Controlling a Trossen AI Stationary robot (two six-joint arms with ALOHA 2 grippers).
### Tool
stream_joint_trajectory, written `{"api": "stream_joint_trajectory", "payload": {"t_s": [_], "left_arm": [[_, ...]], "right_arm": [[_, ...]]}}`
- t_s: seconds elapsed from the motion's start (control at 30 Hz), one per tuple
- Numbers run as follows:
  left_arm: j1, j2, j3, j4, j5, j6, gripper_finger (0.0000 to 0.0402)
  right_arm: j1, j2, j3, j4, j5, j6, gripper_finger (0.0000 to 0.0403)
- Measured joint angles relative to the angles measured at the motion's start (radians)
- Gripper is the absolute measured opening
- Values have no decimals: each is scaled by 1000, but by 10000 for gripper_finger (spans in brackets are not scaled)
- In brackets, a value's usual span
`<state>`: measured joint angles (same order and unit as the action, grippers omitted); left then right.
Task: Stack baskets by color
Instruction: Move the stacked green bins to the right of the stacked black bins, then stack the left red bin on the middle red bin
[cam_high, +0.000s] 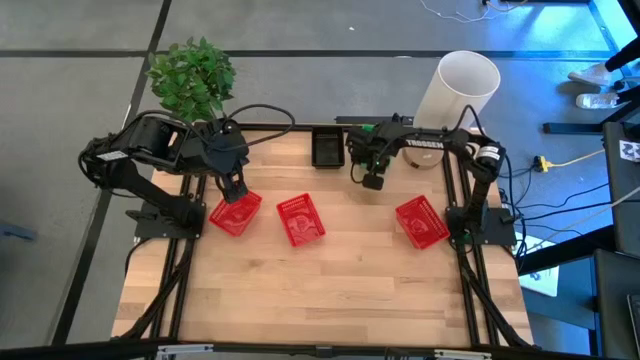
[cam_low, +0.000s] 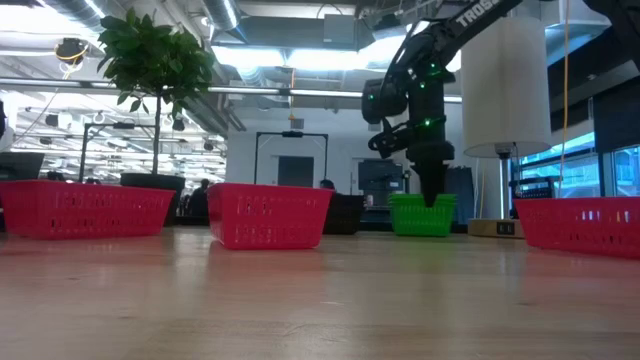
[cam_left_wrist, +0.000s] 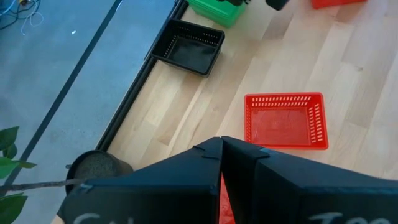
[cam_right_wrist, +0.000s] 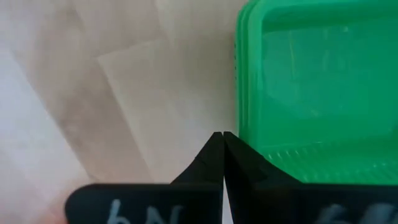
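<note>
Three red baskets rest on their bottoms in a row across the table: left (cam_high: 236, 213), middle (cam_high: 300, 220) and right (cam_high: 422, 222). A black basket (cam_high: 327, 147) stands at the far edge. Beside it is a green basket (cam_low: 422, 215), mostly hidden under my right arm in the high view; its rim looks layered in the right wrist view. My right gripper (cam_right_wrist: 222, 135) points down, shut, at that green rim. My left gripper (cam_high: 233, 188) hovers shut, high above the left red basket's far edge. My right gripper comes from above, pointing down, with its shut fingertips (cam_right_wrist: 214, 146) at the outer edge of the green basket's rim (cam_right_wrist: 244, 134), near a corner. I cannot tell whether they touch it. The basket stands on the table.
A lamp with a large white shade (cam_high: 462, 85) stands on the table near its far right corner. A potted plant (cam_high: 192, 75) stands on the far left corner. Bare wood lies between the red baskets and across the whole near half of the table (cam_high: 320, 300).
</note>
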<state>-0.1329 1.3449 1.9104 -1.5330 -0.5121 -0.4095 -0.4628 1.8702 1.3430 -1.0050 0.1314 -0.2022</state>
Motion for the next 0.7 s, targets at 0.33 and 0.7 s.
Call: {"api": "stream_joint_trajectory", "payload": {"t_s": [0.33, 0.7], "left_arm": [[0, 0, 0, -14, -21, -185, 0], [0, -1, -100, -37, 7, -322, 0]], "right_arm": [[29, -53, 92, -84, -175, 7, 0], [142, -104, 248, -50, -459, -15, 1]]}}
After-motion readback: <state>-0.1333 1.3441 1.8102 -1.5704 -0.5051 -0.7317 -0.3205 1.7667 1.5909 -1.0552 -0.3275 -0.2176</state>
